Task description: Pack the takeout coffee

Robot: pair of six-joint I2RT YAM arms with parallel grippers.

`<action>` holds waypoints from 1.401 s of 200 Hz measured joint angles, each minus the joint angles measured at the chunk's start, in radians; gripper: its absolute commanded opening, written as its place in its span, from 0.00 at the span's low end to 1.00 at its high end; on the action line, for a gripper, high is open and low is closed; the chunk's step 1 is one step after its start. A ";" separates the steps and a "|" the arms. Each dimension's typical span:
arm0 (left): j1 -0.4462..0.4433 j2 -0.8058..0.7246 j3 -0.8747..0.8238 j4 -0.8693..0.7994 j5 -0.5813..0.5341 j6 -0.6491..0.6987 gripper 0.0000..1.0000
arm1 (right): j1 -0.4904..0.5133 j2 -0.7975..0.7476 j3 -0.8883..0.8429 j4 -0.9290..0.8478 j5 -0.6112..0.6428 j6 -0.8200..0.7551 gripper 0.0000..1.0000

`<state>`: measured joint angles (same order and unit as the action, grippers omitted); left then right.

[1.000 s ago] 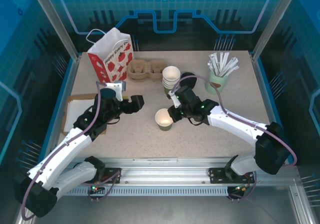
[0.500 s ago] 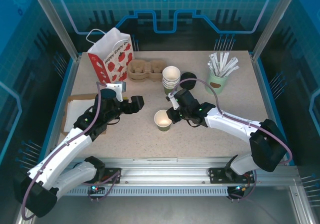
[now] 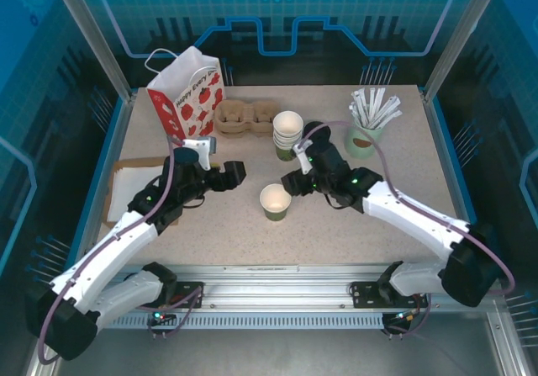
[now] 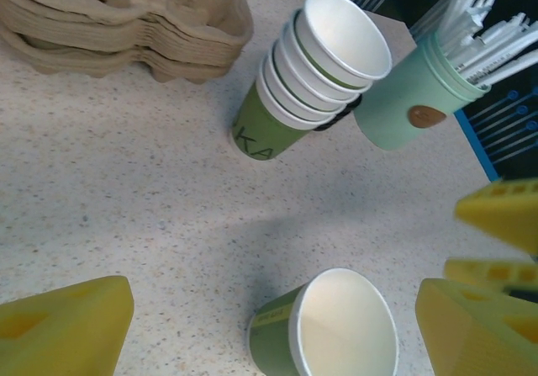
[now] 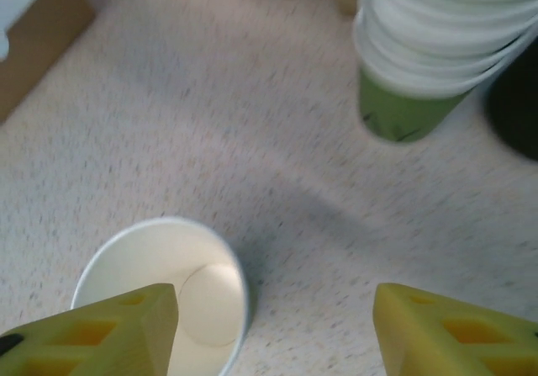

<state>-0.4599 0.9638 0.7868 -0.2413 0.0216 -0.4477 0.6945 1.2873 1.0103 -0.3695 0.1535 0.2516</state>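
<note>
At far left the paper bag stands upright, prob. so things can go in from above. Our left claw hangs over the counter w/ jaws spread wide & nothing between them; parked near enough to help, we judge. Behind it sits the stack of pulp carriers. The takeout coffee stands upright on bare counter, mid-front, lidless, apart from the stack of spare cups, so there's room to come at it. Just right of it our right claw is open, gripping nothing, one finger close by the rim. A black round thing, prob. the lid, lies by the stack; needed next, we reckon.
</note>
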 measured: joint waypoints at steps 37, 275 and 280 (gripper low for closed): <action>-0.021 0.045 0.001 0.037 0.028 0.000 0.88 | -0.198 -0.002 0.035 -0.025 0.043 0.010 0.67; -0.065 0.112 0.055 0.043 0.039 0.012 0.88 | -0.371 0.846 0.703 -0.163 0.243 0.071 0.43; -0.065 0.112 0.055 0.043 0.039 0.012 0.88 | -0.373 0.851 0.705 -0.164 0.242 0.070 0.41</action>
<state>-0.5247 1.0756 0.8417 -0.1978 0.0601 -0.4358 0.3218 2.1387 1.7149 -0.5331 0.3954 0.3218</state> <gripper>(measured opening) 0.885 0.441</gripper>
